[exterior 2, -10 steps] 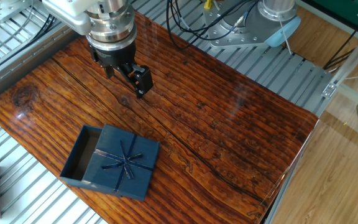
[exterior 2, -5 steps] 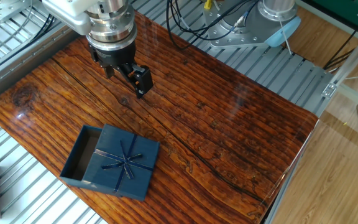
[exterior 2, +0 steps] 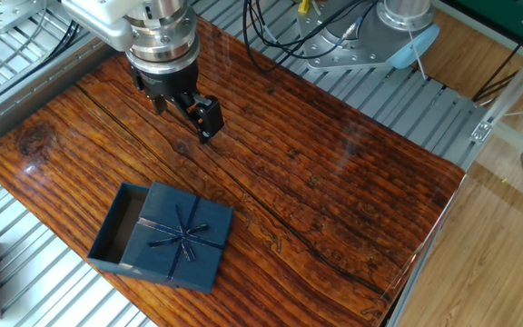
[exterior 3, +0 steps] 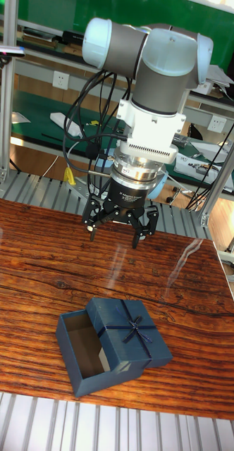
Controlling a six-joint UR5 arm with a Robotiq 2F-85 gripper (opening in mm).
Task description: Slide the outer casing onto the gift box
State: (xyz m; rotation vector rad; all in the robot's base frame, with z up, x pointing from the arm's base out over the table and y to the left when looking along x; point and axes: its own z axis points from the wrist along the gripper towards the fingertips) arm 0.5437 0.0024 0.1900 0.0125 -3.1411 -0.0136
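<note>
The end effector hangs open and empty above the table, well apart from the boxes. At its 6 o'clock, near the table's front edge, the outer casing sits partly over the gift box, whose uncovered end juts out toward 9 o'clock. Bare wood stretches wide toward 3 o'clock. The tall fixed view shows both spread fingers and the arm above; the fixed view shows one finger plainly.
</note>
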